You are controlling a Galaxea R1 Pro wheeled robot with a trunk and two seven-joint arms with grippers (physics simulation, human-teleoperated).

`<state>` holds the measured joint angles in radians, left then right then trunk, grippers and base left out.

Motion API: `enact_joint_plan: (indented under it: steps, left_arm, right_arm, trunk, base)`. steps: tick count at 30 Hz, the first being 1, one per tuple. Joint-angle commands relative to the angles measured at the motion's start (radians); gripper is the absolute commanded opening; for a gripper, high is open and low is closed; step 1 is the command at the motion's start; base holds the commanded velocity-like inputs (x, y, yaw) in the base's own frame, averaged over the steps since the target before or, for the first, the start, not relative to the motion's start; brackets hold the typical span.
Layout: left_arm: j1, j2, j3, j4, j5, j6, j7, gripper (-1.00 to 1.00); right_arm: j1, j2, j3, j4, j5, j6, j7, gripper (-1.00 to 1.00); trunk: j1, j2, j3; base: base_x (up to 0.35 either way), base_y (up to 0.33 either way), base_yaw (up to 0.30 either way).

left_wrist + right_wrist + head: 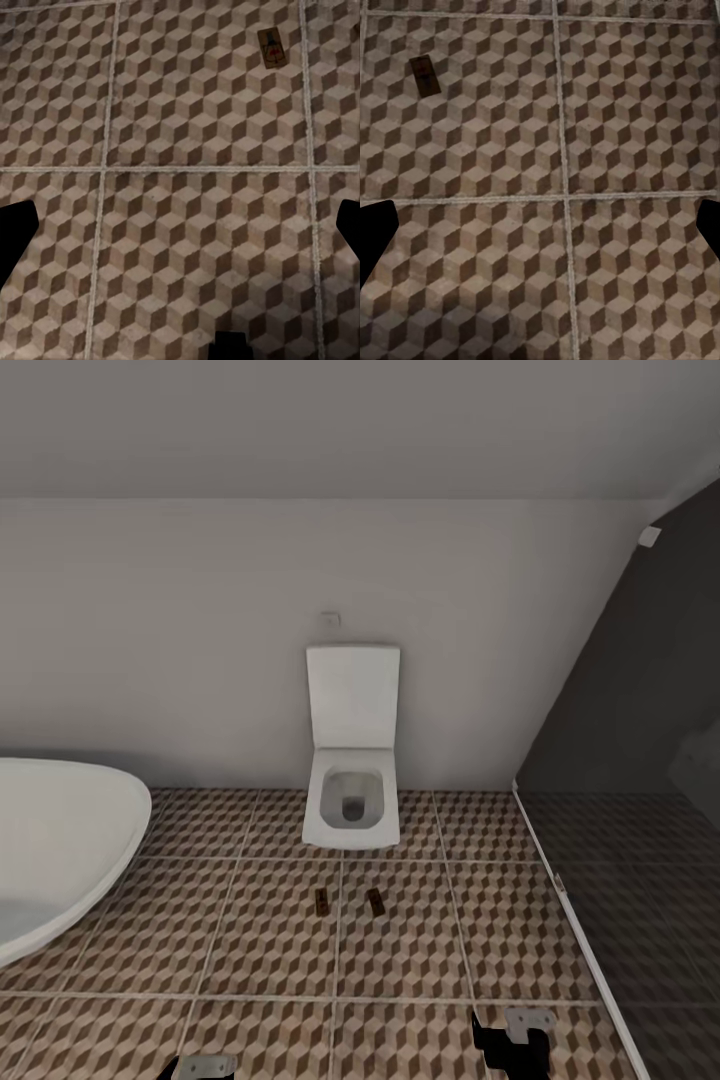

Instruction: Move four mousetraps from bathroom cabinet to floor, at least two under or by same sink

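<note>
Two mousetraps lie flat on the patterned bathroom floor [260, 950] in front of the toilet, one on the left [321, 902] and one on the right [377, 902]. The left wrist view shows one mousetrap [272, 49] beyond my left gripper [180, 240], which is open over bare tiles. In the right wrist view a mousetrap [424, 76] lies ahead of my right gripper [540, 240], also open with nothing between its fingers. Both grippers sit low in the head view, the left [200, 1066] and the right [520, 1042]. The cabinet and the bathroom sink are out of view.
A white toilet [352, 780] with its lid up stands against the far wall. The white bathtub [55, 840] curves in from the left. A dark glass partition [630, 840] runs along the right side of the tiles.
</note>
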<state>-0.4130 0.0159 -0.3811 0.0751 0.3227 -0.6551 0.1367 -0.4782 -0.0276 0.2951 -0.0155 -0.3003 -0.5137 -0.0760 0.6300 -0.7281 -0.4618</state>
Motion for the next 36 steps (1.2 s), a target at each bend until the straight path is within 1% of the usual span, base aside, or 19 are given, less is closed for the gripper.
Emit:
enact_joint_plan:
  steps: [1, 18, 36]
  left_arm:
    - [-0.001, -0.001, -0.009, 0.003, 0.003, -0.005, 0.004, 1.00]
    - [-0.001, -0.001, -0.009, 0.003, 0.003, -0.005, 0.000, 1.00]
    - [-0.001, -0.005, -0.009, 0.003, 0.003, -0.005, 0.000, 1.00]
  right_arm:
    - [0.000, 0.000, 0.009, 0.000, -0.005, -0.002, -0.004, 1.00]
    - [0.000, 0.000, 0.009, 0.000, -0.004, 0.000, -0.004, 1.00]
    - [0.000, 0.000, 0.009, 0.000, -0.004, 0.000, -0.004, 1.00]
  trunk:
    - [0.000, -0.001, 0.001]
    - [0.000, -0.001, 0.028]
    - [-0.069, 0.125, 0.114]
  base:
    - [0.000, 0.000, 0.000]
    - [0.000, 0.000, 0.000]
    - [0.000, 0.000, 0.000]
